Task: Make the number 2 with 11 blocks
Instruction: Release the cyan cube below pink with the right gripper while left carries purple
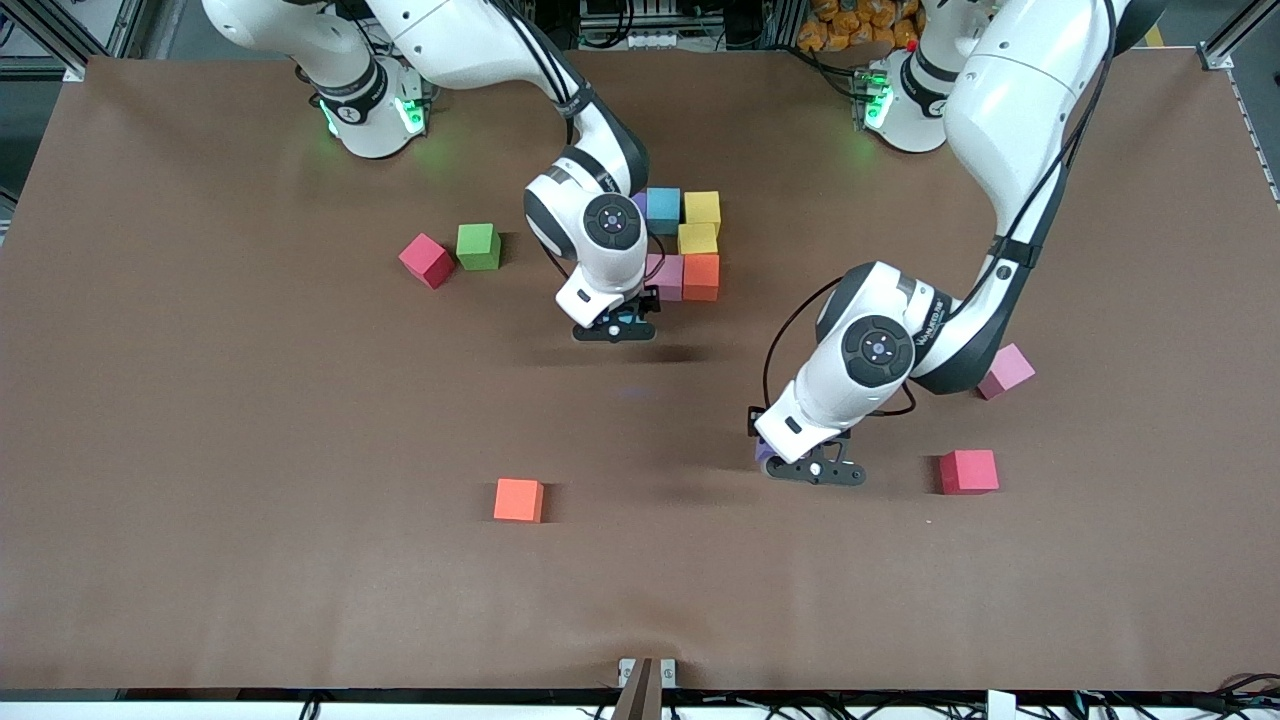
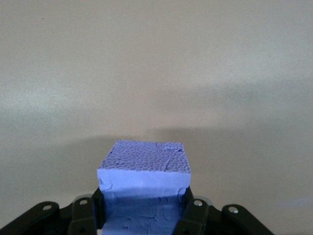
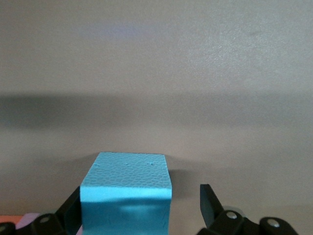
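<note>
The purple block (image 2: pixel 143 169), seemingly light, slightly soft foam, sits clamped by its flat sides in the left gripper (image 1: pixel 812 470) over bare table (image 1: pixel 250 420). The right gripper (image 1: pixel 617 328), fingers spread, straddles a blue block (image 3: pixel 126 193) beside the partly built 2 (image 1: pixel 690 250).

Lighting was even and fairly bright across the brown table (image 1: pixel 250 400), coming from overhead. Soft, blurred shadows lay on the table under both arms, and short dark shadows sat beside each cube. Green lamp glow spilled onto the table at both arm bases. No strong glare was noted. In both wrist views the table looked pale and washed out, crossed by broad soft shadow bands.
</note>
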